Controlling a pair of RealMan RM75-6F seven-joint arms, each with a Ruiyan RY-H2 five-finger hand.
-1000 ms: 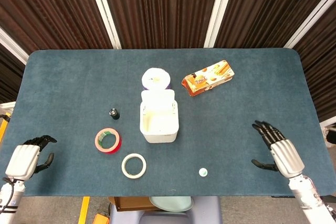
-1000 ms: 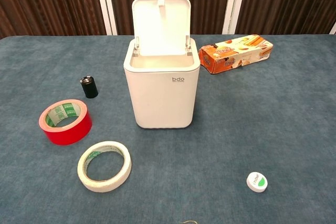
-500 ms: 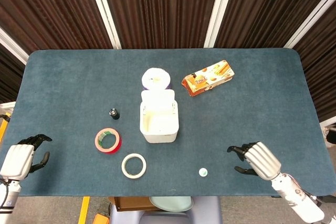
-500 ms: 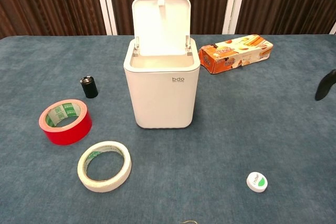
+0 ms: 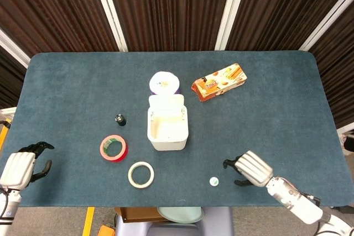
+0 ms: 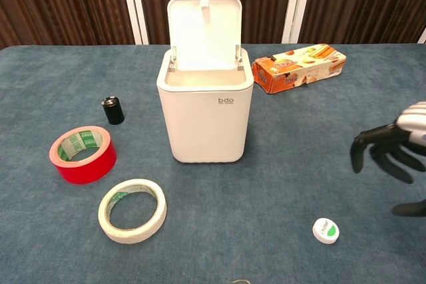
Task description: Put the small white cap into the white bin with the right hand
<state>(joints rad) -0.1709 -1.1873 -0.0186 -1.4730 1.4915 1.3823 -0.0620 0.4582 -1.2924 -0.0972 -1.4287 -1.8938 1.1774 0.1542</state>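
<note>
The small white cap (image 5: 214,181) (image 6: 326,231) with a green mark lies on the blue table near the front edge. The white bin (image 5: 167,128) (image 6: 206,111) stands mid-table with its lid flipped up. My right hand (image 5: 247,168) (image 6: 393,147) hovers just right of the cap, fingers spread and apart, holding nothing. My left hand (image 5: 22,164) hovers over the table's front left corner, fingers loosely curled, with nothing in it; the chest view does not show it.
A red tape roll (image 5: 113,148) (image 6: 82,153) and a cream tape roll (image 5: 141,174) (image 6: 132,210) lie left of the bin. A small black cylinder (image 5: 120,119) (image 6: 112,110) stands further back. An orange snack box (image 5: 219,82) (image 6: 299,66) and a round white container (image 5: 164,83) lie behind.
My right hand has swept leftward from the table's right side toward the cap and now shows in the chest view. The left hand shifted slightly left and back. The cap has not moved.
</note>
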